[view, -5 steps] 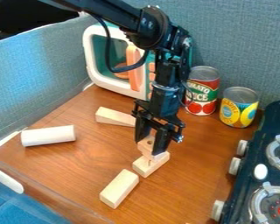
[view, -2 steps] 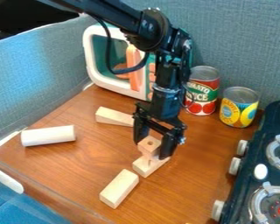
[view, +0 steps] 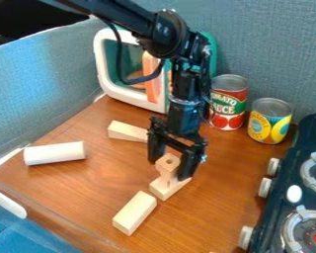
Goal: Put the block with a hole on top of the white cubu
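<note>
Blue-grey fabric partition (view: 266, 49) behind a wood-grain table (view: 88, 192); toy stove (view: 274, 185) at R edge, toy microwave (view: 112, 59) at rear. Your tool (view: 168, 170) hangs over the blocks, fingers spread wide either side, nothing clamped AFAICT; light contact w/ a finger can't be ruled out. Two cans, tomato (view: 228, 104) & yellow-label (view: 269, 121), rear R; white cylinder (view: 54, 153) on its side, L. Pale base block (view: 162, 191) lies flat, bearing the block w/ hole (view: 167, 163), upright, btwn the fingers. Placement prob. done; you'd lift straight up. Handling (est.): light, stiff wood, low slip, not fragile, but top-heavy on its narrow stem, so easily tipped. If regrasping, take opp. flat sides of the head.
</note>
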